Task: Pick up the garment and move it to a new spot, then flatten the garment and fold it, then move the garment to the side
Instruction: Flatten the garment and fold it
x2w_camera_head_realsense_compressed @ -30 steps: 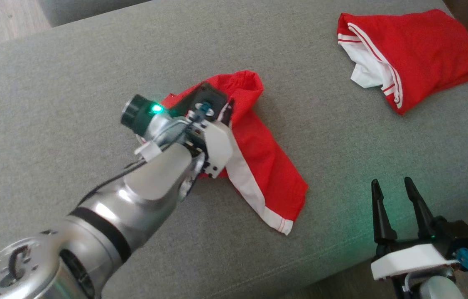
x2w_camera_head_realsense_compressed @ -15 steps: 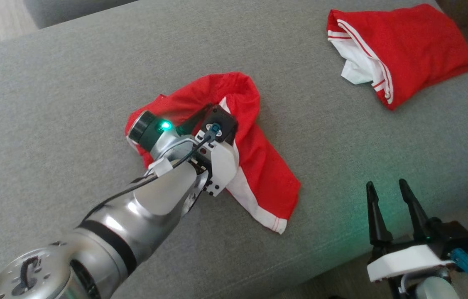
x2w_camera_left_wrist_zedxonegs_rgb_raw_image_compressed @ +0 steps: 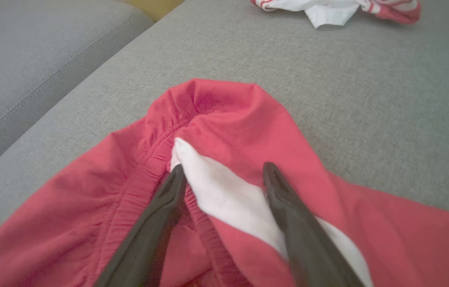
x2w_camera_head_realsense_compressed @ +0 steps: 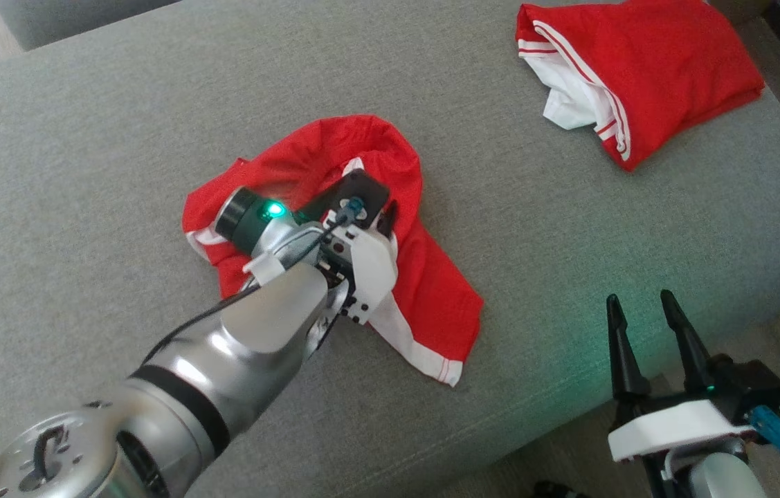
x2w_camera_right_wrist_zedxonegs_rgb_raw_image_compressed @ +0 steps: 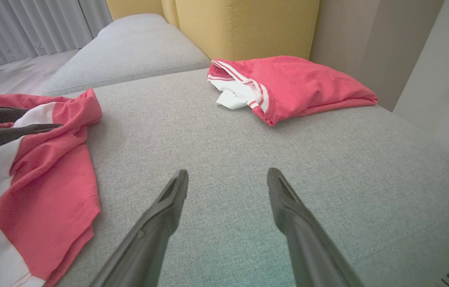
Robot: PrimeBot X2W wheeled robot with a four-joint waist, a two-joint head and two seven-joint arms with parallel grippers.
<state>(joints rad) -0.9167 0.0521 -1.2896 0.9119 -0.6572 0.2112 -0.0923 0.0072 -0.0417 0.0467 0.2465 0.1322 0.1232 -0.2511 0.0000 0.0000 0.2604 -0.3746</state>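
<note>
Got the garment [x2w_camera_head_realsense_compressed: 431, 290] crumpled about midway across the grey sofa cushion [x2w_camera_head_realsense_compressed: 85, 124], over toward the robot's left. Lying on a diagonal too: bunched waistband end up and away, white-trimmed leg hem trailing back toward the near edge on the right.

Got the left gripper [x2w_camera_left_wrist_zedxonegs_rgb_raw_image_compressed: 224, 167] parked right over that bunched end, spread wide, straddling the white side stripe just beside the elastic waistband. Nothing pinched yet. Touching the cloth or just above it, hard to call.

Got the right gripper [x2w_camera_head_realsense_compressed: 639, 299] spread wide too, holding nothing, hanging off the near edge well apart from the cloth.

So pretty clearly a left-arm grab: probably just needs closing on the fold right there between the fingers. Best to ignore the other red garment [x2w_camera_head_realsense_compressed: 652, 76], folded at the far right corner.
</note>
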